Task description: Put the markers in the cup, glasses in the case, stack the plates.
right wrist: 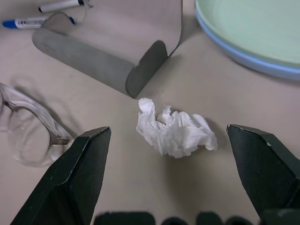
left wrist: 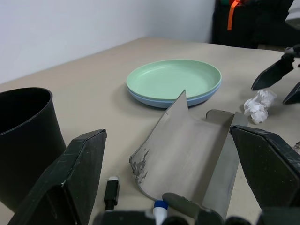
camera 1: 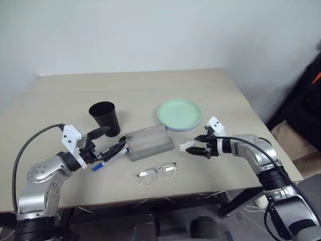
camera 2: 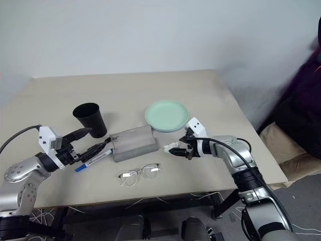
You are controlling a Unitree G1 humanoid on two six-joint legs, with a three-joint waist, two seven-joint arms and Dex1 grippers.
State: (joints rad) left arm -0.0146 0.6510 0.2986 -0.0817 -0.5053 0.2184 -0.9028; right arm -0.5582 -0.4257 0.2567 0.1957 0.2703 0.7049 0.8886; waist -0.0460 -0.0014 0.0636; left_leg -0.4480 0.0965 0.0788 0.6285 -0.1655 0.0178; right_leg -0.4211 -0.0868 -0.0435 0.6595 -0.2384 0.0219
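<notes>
The black cup (camera 1: 104, 118) stands upright at the left of the table. Right of it lies the grey case (camera 1: 149, 140), open with its lid raised. Two markers (camera 1: 111, 152), one black-capped (right wrist: 63, 4) and one blue-capped (right wrist: 28, 22), lie on the table against the case's left end. The clear-framed glasses (camera 1: 157, 171) rest folded in front of the case. The pale green plate (left wrist: 173, 77) sits on the light blue plate (left wrist: 154, 101) behind the case. My left gripper (camera 1: 106, 140) is open, level, just over the markers. My right gripper (camera 1: 197, 144) is open, pointing down at a tissue.
A crumpled white tissue (right wrist: 176, 129) lies between the case and my right gripper, near the plates. The table's right edge (camera 1: 271, 140) is close to my right arm, and dark bags (camera 1: 306, 100) sit beyond it. Bare tabletop (camera 1: 125, 88) stretches behind the cup.
</notes>
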